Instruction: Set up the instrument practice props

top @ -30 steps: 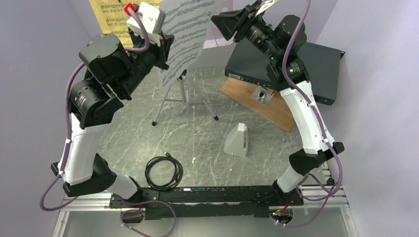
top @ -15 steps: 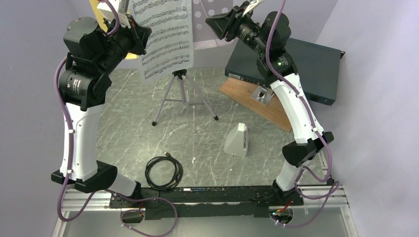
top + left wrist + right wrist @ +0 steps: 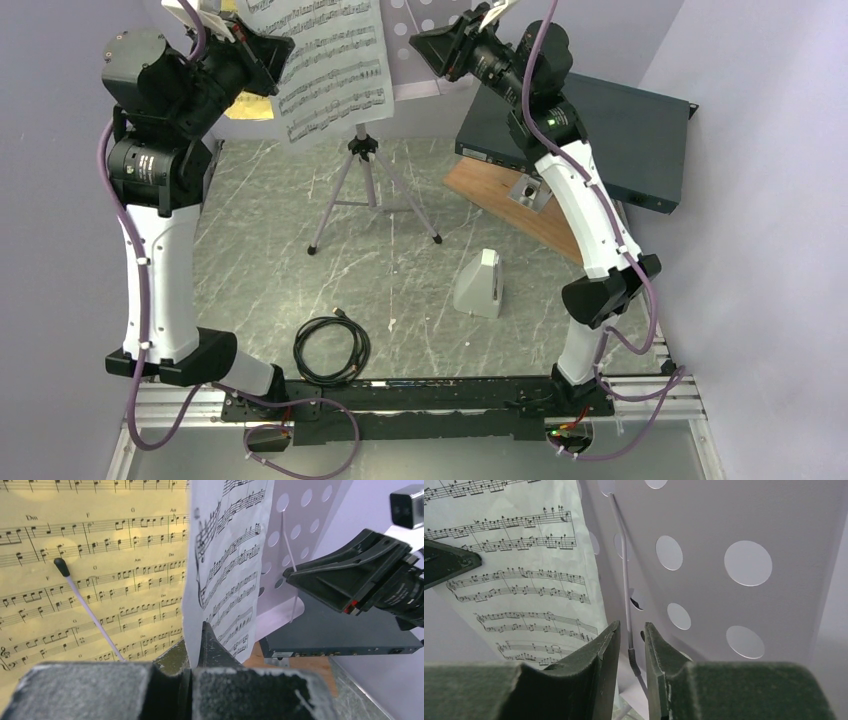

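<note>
My left gripper (image 3: 262,48) (image 3: 194,645) is raised high and shut on the left edge of a white sheet-music page (image 3: 330,62) (image 3: 227,555), which hangs upright beside the pale grey perforated music stand (image 3: 418,40) (image 3: 744,605). A yellow sheet-music page (image 3: 95,565) (image 3: 250,106) rests on the stand behind it, under a thin white retaining wire (image 3: 87,609). My right gripper (image 3: 432,45) (image 3: 631,627) faces the stand's desk, jaws narrowly apart around another white retaining wire (image 3: 626,590) without touching it. The white pyramid metronome (image 3: 480,283) stands on the table.
The stand's silver tripod (image 3: 365,190) stands mid-table at the back. A dark-green flat box (image 3: 620,125) rests on a wooden board (image 3: 520,208) at the right rear. A coiled black cable (image 3: 332,350) lies near the front edge. Purple walls close in on both sides.
My left arm has swung up and to the left, carrying the white page with it. My right gripper has moved slightly left toward the stand and its jaws have narrowed.
</note>
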You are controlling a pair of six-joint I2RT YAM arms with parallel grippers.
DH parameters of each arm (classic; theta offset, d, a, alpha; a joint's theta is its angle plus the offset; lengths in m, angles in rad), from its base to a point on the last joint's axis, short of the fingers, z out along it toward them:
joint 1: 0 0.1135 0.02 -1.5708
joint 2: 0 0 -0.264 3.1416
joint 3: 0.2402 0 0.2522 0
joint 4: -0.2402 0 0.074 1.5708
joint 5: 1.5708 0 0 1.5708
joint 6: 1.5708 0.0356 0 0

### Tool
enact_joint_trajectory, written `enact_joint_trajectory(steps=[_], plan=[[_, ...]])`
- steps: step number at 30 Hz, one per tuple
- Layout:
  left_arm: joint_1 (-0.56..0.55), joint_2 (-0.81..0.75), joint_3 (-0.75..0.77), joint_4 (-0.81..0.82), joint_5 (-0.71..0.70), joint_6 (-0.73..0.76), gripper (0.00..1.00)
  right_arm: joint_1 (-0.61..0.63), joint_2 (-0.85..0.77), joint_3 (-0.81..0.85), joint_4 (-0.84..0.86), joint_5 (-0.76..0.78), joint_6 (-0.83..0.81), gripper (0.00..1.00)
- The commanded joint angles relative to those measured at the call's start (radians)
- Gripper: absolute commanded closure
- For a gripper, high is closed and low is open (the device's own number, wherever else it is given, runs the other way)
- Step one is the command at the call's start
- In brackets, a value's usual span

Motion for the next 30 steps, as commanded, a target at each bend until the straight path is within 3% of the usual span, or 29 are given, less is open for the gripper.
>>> enact_joint_trajectory(steps=[1,10,21,30], plan=[[0.031,-0.019,-0.023,0.132,0.093,-0.049,1.0,-0.002,0.01,0.061,0.099,-0.042,0.035,0.75],[0.052,0.015,-0.011,0.185,0.113,-0.025,1.0,-0.003,-0.012,0.007,0.192,-0.048,0.071,1.0],[0.054,0.063,0.001,0.347,0.168,-0.026,1.0,-0.003,-0.079,-0.112,0.29,-0.036,0.067,1.0],[0.053,0.121,0.1,0.297,0.113,0.011,1.0,-0.02,-0.096,-0.176,0.408,-0.087,0.114,1.0]])
